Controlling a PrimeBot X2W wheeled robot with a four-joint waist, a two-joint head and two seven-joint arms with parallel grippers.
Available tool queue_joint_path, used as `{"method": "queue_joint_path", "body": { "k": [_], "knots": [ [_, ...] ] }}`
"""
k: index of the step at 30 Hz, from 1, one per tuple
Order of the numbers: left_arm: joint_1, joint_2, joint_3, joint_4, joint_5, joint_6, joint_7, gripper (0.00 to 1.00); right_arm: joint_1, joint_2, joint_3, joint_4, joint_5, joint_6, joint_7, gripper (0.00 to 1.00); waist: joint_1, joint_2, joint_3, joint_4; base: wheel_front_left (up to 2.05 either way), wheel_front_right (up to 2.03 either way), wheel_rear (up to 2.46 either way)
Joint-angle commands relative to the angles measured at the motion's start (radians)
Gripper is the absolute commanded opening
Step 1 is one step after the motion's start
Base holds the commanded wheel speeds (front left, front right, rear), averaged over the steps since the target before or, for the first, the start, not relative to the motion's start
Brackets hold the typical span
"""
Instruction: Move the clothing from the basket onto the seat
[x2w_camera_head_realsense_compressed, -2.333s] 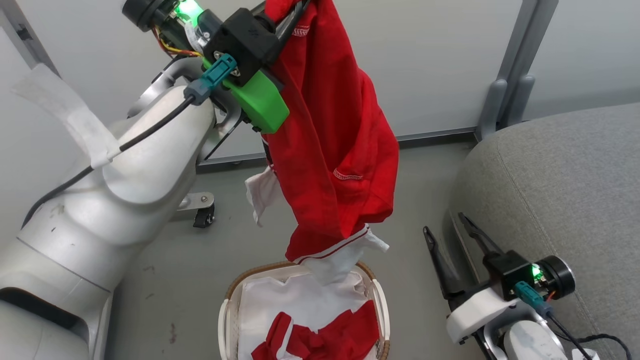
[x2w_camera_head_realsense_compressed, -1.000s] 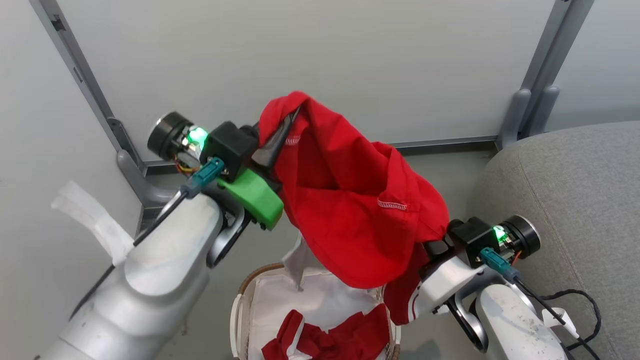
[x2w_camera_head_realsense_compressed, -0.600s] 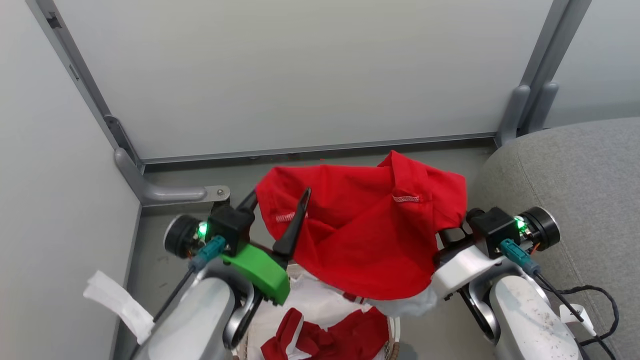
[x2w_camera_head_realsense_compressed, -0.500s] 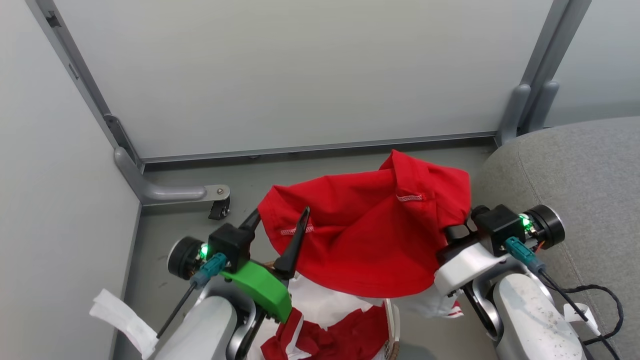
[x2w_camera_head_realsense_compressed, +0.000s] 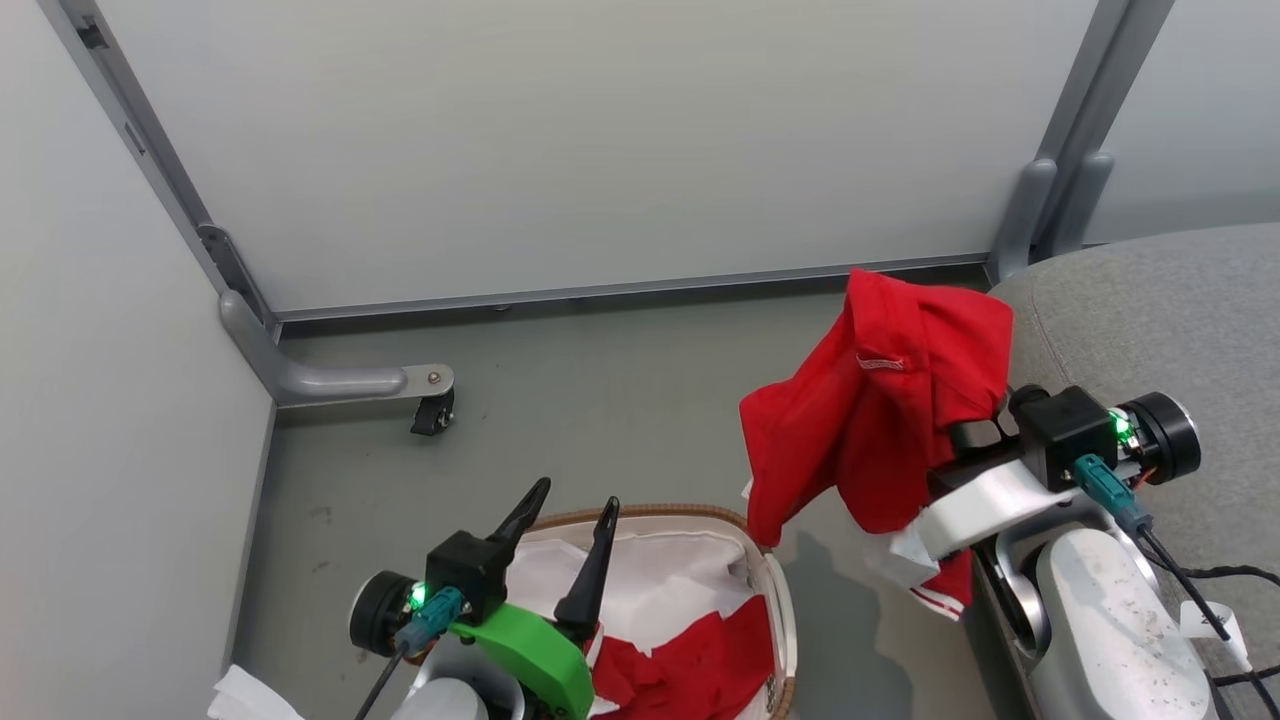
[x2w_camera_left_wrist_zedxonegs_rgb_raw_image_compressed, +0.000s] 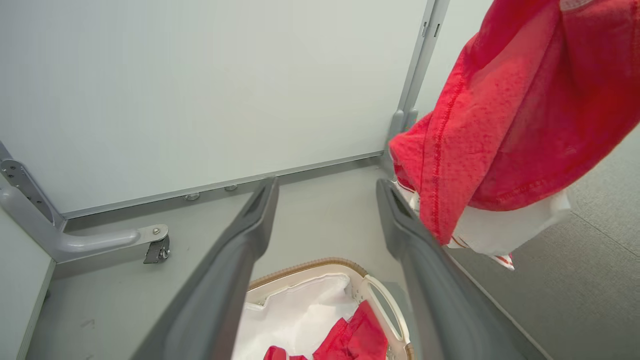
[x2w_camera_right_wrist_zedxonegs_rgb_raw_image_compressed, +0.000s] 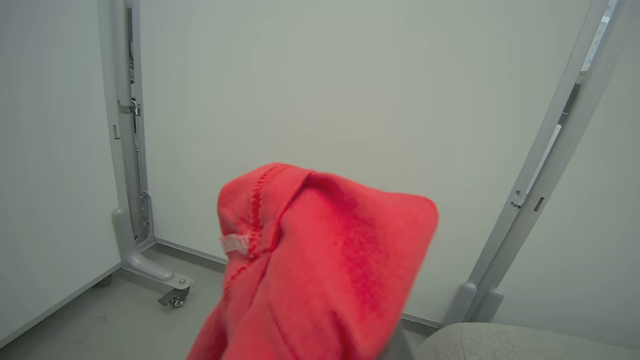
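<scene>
Now we pinch a red garment (x2w_camera_head_realsense_compressed: 880, 420) in our right gripper (x2w_camera_head_realsense_compressed: 972, 438), off to the right of the basket (x2w_camera_head_realsense_compressed: 772, 590), while our left gripper (x2w_camera_head_realsense_compressed: 578, 495) gapes wide over it.

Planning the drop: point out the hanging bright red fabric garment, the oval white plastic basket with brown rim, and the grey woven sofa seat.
Hanging red garment (x2w_camera_head_realsense_compressed: 880, 430), head view, middle of its folds.
White basket (x2w_camera_head_realsense_compressed: 650, 510), head view, brown woven far rim.
Grey seat (x2w_camera_head_realsense_compressed: 1150, 300), head view, bare top surface.

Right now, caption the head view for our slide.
Right hand holds soft red garment near grey woven sofa seat; open left hand above white plastic laundry basket.
</scene>
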Motion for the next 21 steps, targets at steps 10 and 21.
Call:
{"method": "queue_joint_path", "body": {
  "k": [10,21],
  "knots": [
    [0.042,-0.017,-0.006,-0.032,0.007,-0.005,0.000,1.00,0.010,-0.004,-0.041,-0.009,-0.025,-0.001,-0.005,0.00,0.0000,0.0000,0.019,-0.061,0.00,0.00,0.00],
    [0.014,-0.026,-0.014,-0.077,0.017,-0.005,0.000,1.00,-0.024,-0.007,-0.057,-0.032,-0.054,-0.001,-0.005,0.00,0.0000,0.0000,0.081,-0.251,0.00,0.00,0.00]
  ]
}}
